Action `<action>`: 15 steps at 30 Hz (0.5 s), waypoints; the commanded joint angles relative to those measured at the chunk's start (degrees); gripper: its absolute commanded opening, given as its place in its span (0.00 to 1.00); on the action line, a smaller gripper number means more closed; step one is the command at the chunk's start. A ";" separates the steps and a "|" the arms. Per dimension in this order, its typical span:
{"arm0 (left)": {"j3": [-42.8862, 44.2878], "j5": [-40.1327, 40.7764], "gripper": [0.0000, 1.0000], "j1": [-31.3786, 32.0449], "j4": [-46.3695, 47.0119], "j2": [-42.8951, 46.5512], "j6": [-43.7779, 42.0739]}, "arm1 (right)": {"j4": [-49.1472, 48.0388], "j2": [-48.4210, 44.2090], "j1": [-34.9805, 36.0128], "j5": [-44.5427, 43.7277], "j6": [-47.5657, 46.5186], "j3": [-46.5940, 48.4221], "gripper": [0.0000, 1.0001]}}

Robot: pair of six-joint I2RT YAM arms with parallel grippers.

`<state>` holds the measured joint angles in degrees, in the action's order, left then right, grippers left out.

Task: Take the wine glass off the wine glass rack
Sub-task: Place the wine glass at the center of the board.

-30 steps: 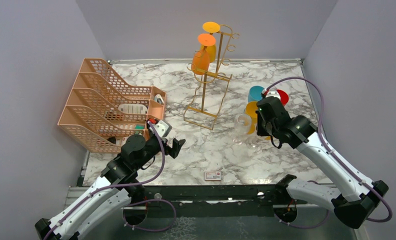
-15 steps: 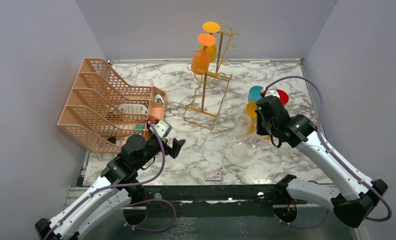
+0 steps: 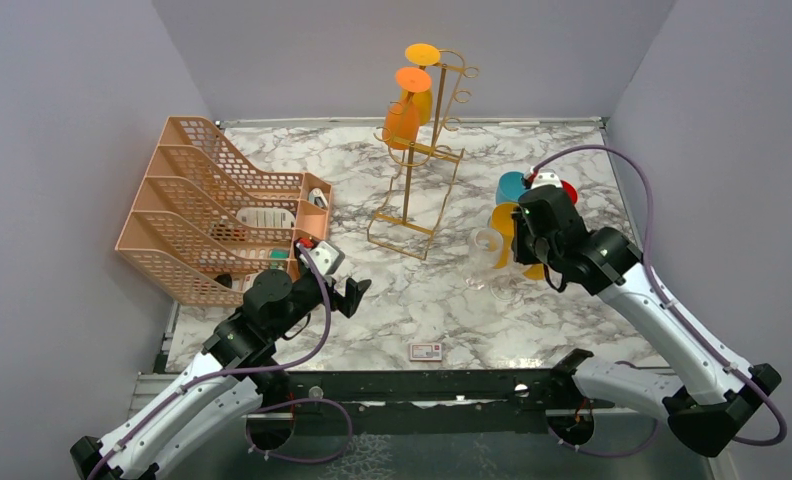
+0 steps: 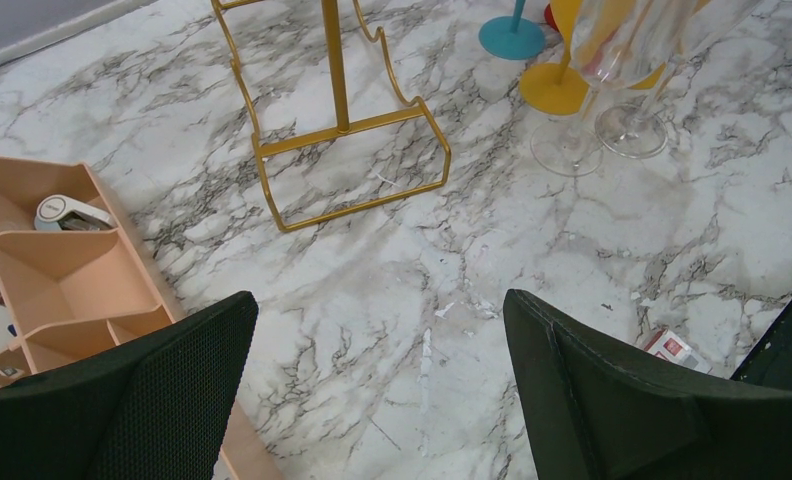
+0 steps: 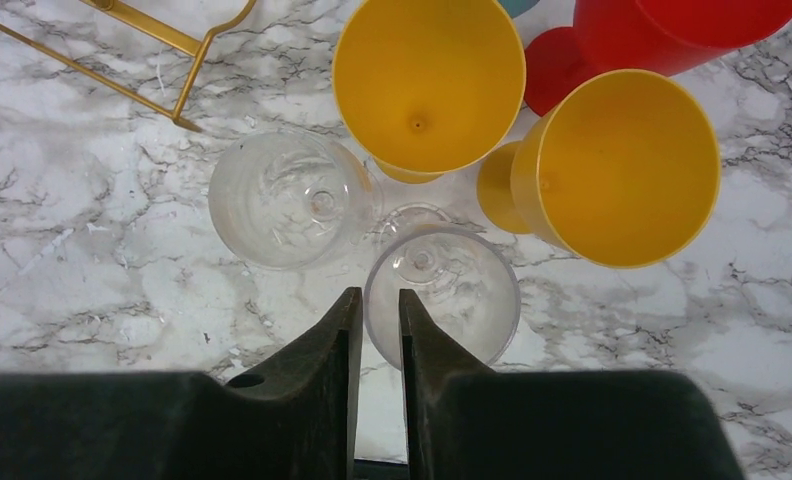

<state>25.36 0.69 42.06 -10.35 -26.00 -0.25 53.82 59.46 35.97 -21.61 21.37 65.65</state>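
Note:
The gold wine glass rack [image 3: 409, 190] stands at the back centre, and its base frame [image 4: 347, 130] lies ahead of my left gripper. Two orange wine glasses [image 3: 402, 120] hang upside down from its upper hooks. A clear wine glass [image 5: 442, 290] stands upright on the marble table, off the rack. My right gripper [image 5: 380, 297] hovers over it with its jaws slightly apart, straddling the near rim, so it is open. My left gripper [image 4: 380, 300] is wide open and holds nothing, high over the marble near the organiser.
A second clear glass [image 5: 287, 200], two yellow glasses [image 5: 427, 80], a red one [image 5: 672, 30] and a teal one [image 3: 512, 185] crowd round the right gripper. A peach mesh organiser [image 3: 212, 210] fills the left side. A small card [image 3: 425, 350] lies near the front edge.
The right gripper's jaws have eased apart around the clear glass's rim, and its wrist has shifted slightly up and right. The left arm has not moved.

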 commanded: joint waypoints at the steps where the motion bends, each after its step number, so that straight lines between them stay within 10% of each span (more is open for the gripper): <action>1: -0.71 -1.13 0.99 -0.22 1.91 -0.10 -0.63 | -2.47 -2.14 0.23 0.80 -2.09 2.76 0.27; 9: -0.52 -1.13 0.99 -0.23 2.15 -1.07 -0.59 | -10.38 -9.36 0.22 10.13 -4.45 0.53 0.32; 11: -0.30 -1.00 0.99 -0.23 2.15 -1.81 -0.35 | -15.01 -13.24 0.22 16.70 -4.73 -2.60 0.54; 15: 0.59 -0.19 0.99 -0.22 1.80 -3.61 0.48 | -26.53 -21.27 0.22 27.51 -2.74 -10.95 0.64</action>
<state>25.36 0.67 42.06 -9.93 -28.21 -0.25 40.66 44.14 35.94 -7.90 17.91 61.25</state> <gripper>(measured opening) 0.987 0.619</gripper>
